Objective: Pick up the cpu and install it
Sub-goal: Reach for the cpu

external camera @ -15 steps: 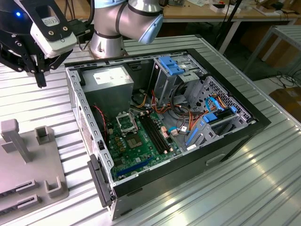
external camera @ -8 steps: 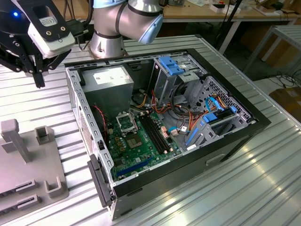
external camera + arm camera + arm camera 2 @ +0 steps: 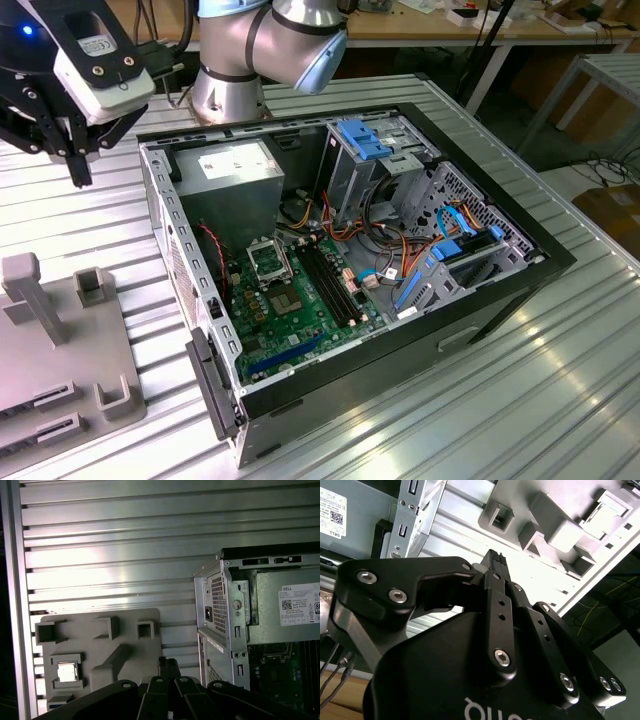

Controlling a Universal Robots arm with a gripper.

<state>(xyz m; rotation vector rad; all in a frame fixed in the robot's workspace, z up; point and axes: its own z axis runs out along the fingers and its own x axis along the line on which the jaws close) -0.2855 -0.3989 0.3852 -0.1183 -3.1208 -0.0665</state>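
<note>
Cpu (image 3: pixel 66 671), flat shiny silver square, in recess of matte grey holder (image 3: pixel 86 648)

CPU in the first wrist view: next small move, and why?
Probably shift the gripper across until it is over the cpu. The cpu lies in a pocket of the grey fixture, untouched, while the shut gripper sits well off to one side of it.

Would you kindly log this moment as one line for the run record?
gripper: shut, empty | cpu: in grey fixture, untouched | pick: not yet done
</note>
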